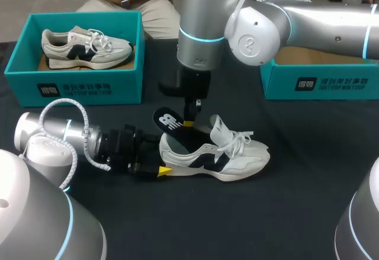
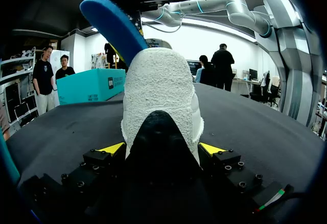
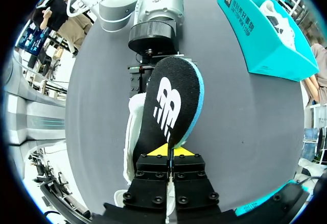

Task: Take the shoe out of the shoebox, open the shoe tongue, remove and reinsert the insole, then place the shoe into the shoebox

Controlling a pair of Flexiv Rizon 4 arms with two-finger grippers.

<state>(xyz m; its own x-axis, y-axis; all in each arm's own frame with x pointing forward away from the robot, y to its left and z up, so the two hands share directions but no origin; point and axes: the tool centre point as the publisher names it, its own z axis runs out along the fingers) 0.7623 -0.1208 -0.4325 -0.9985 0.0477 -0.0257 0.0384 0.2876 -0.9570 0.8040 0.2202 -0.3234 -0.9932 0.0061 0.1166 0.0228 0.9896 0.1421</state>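
Step in hand: the insole stage. The shoe (image 1: 219,153) is out of its box and lies on its sole on the table (image 1: 296,212).

Left gripper (image 2: 161,148): fingers spread wide and clamped on the shoe's heel from both sides. The rest of the shoe runs straight ahead of it.

Right gripper (image 3: 171,151): fingers pressed nearly together, pinching the edge of the insole (image 3: 171,101). It comes down from above, just over the shoe's opening.
- The logo end of the insole stands clear ahead of the fingers, tilted up over the shoe's heel.
- The other end slopes down into the opening, beneath the gripper.
- The tongue is pulled forward and the laces are loose.

You cannot tell from this alone whether the insole is coming out or going back in. Either way it is half seated.

Next move, as a judgement:
- If removing, lift along the insole's own slope until the toe end clears the collar.
- If reinserting, feed the toe end forward under the tongue, then press the heel end flat.
- Keep the left clamp firm so the shoe does not drag.

Boxes: the open box (image 1: 320,82) is off beyond the right gripper. The other box (image 1: 77,88), beyond the left gripper, already holds a second shoe (image 1: 86,47).
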